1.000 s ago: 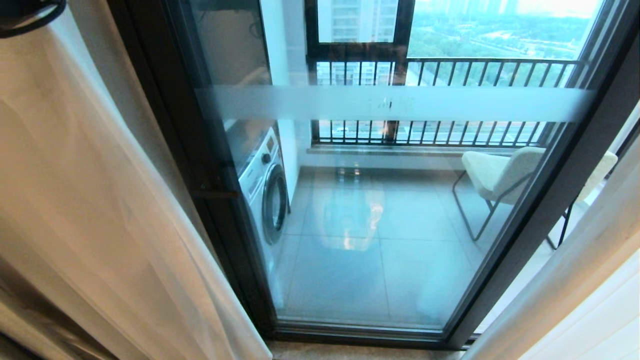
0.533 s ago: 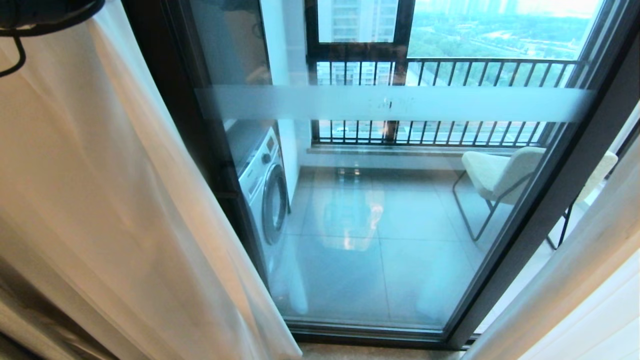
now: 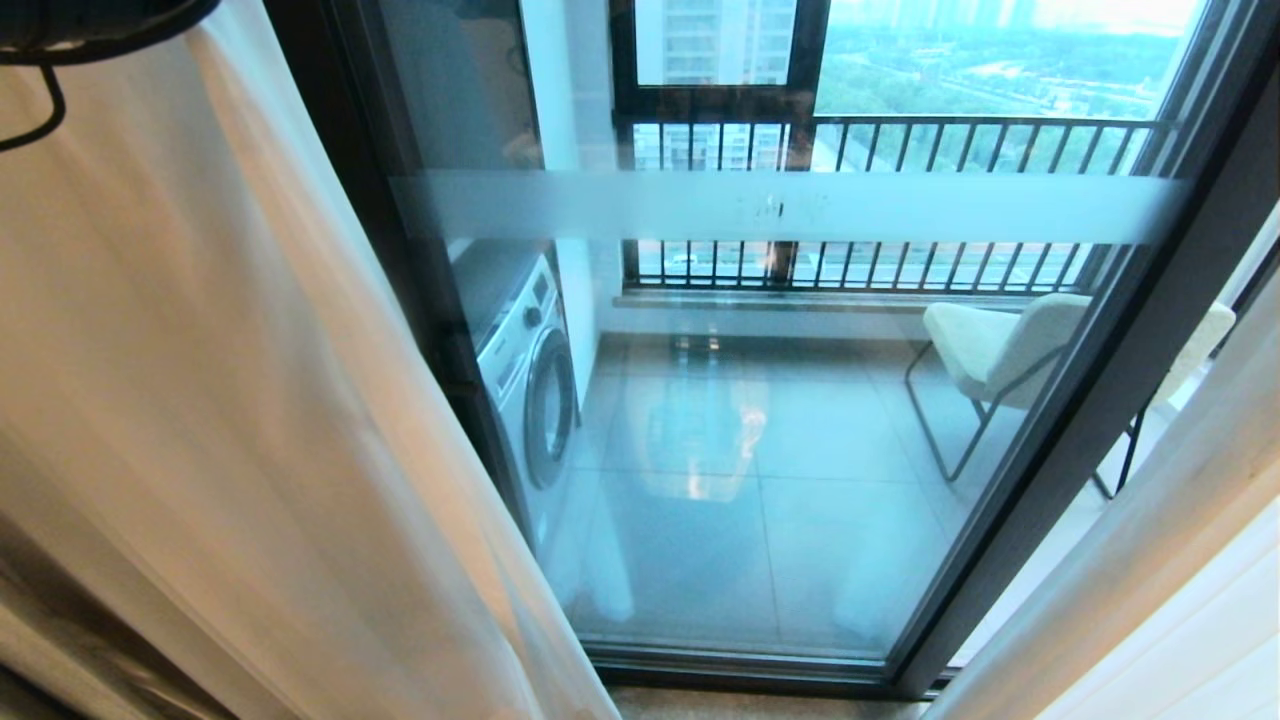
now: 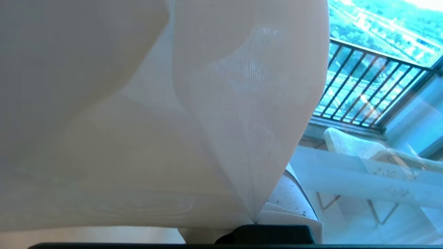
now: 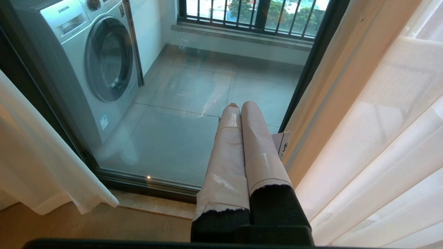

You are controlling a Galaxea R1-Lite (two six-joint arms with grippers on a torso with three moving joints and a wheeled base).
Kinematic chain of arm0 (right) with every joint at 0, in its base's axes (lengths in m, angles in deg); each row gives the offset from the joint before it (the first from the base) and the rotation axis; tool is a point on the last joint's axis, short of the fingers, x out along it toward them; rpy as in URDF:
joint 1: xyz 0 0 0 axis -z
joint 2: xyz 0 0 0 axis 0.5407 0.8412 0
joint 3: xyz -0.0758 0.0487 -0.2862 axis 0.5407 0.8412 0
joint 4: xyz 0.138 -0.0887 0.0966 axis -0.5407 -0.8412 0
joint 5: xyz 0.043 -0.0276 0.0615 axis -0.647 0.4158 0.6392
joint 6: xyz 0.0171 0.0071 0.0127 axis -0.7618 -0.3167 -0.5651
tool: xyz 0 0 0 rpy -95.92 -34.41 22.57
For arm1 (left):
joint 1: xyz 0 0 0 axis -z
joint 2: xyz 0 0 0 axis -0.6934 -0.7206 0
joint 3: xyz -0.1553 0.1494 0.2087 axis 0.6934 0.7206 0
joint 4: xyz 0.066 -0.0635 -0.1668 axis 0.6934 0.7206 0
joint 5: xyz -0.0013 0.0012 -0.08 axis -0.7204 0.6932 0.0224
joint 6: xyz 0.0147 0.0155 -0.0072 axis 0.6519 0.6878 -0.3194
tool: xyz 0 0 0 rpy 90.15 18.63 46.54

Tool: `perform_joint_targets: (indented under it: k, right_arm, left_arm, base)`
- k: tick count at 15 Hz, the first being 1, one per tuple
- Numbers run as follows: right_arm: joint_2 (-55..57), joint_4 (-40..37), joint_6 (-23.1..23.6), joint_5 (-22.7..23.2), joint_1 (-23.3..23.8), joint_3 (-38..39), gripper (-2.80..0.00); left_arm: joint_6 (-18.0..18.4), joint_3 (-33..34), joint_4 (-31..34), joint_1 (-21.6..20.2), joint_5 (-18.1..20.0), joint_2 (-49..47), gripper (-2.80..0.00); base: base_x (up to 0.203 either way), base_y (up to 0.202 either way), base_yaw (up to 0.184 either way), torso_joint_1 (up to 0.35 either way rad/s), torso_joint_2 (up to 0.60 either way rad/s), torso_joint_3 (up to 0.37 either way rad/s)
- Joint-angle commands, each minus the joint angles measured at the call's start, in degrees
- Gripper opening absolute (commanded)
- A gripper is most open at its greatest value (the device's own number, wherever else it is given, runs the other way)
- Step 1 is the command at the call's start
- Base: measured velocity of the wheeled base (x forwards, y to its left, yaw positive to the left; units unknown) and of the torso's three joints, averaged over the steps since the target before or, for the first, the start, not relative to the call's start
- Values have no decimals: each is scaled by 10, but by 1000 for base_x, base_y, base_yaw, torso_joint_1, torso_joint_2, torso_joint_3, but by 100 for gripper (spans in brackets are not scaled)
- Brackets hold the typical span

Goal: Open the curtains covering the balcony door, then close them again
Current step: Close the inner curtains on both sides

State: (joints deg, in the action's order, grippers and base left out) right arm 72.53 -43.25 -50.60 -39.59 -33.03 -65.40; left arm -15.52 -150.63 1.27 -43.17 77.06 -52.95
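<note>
The balcony door [image 3: 1120,380] is a glass panel in a dark frame with a frosted band [image 3: 780,205] across it. The sheer white left curtain [image 3: 200,400] hangs over the door's left frame, and the right curtain [image 3: 1150,560] is drawn aside at the right. My left gripper [image 4: 256,218] is shut on a pinched fold of the left curtain [image 4: 207,121], whose fabric fans out from the taped fingers [image 4: 294,197]. In the head view only that arm's dark wrist [image 3: 90,25] shows, top left. My right gripper [image 5: 238,105] hangs low by the right curtain [image 5: 380,138], shut and empty.
Behind the glass stand a washing machine [image 3: 530,370] at the left and a cream chair [image 3: 1000,350] at the right, with a black railed window [image 3: 900,140] beyond. A stone sill [image 5: 148,204] runs along the door's foot. A tan drape [image 3: 60,620] hangs at far left.
The left curtain's edge has slid rightward across the door's dark left frame, now covering more of it. The left wrist at top left moved right with it. The right arm is still.
</note>
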Motion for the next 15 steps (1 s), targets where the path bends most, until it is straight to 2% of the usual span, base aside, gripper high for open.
perform_joint_targets:
  k: [1,4,5,10,15]
  right_arm:
    - [0,0,1,0,0,0,-280]
    - [0,0,1,0,0,0,-280]
    - [0,-1,1,0,0,0,-280]
    - [0,0,1,0,0,0,-280]
    - [0,0,1,0,0,0,-280]
  left_arm:
    - [8,17,0,13,-3,17,-280]
    - [72,57,-1,14,-4,40,-280]
    - [77,62,-2,14,-5,46,-280]
    - [77,102,-2,14,-6,82,-280]
    - [74,102,-2,13,-6,88,-280]
  base:
    - [0,0,0,0,0,0]
    - [0,0,0,0,0,0]
    - [0,0,0,0,0,0]
    - [0,0,0,0,0,0]
    - [0,0,0,0,0,0]
